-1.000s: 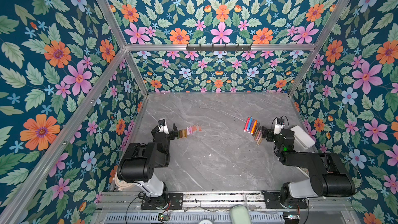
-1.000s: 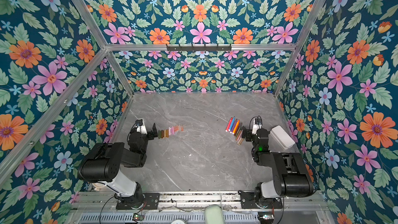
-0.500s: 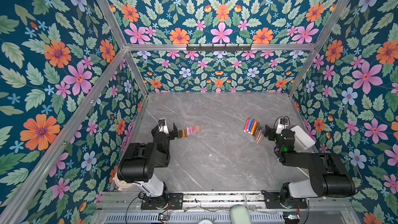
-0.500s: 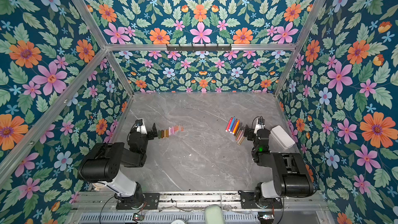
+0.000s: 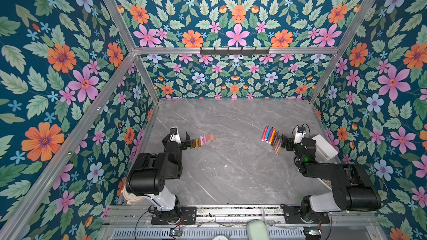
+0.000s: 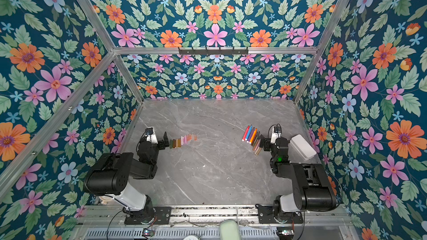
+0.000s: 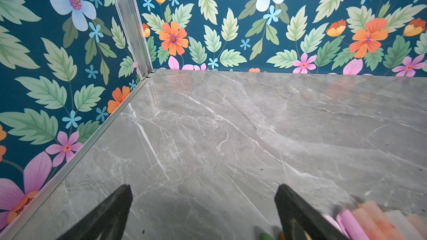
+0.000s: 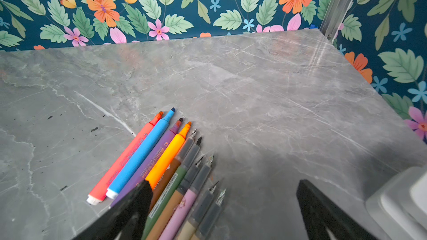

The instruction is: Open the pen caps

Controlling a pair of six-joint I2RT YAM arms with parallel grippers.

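jaws on both arms spread wide, nothing btwn them. pen caps (image 5: 203,140) are off the pens, lying in a tight side-by-side row on the l part of the worktop (image 5: 231,172); both top views show the caps (image 6: 183,140): olive/brown at the end next to the l jaws, then tan, pink, pale orange-red at the far end. row starts just beside the nearer l finger (image 5: 188,137), can't tell if it touches. l wrist view has pink + peach caps (image 7: 369,221), blurred, lying outside one finger (image 7: 300,215), w/ bare worktop btwn the two fingers

pens (image 5: 272,138) lie well apart from the caps on the r part, packed side by side, same pens (image 6: 252,138) in both top views. r wrist view shows the pens (image 8: 159,167) w/ every tip bare: red, blue, purple, orange w/ white back ends, then muted brown, olive, tan, pink w/ grey clear necks + fine nibs. r jaws sit at the pens' back ends: one finger (image 8: 129,211) hangs over them, the other (image 8: 323,213) over bare worktop

white box (image 5: 324,147) sits just beside the r arm's wrist on the wall side; its corner (image 8: 402,199) shows in the r wrist view. l arm (image 5: 150,174) and r arm (image 5: 346,181) are folded low at the near edge. floral wallpaper (image 5: 231,19) all round
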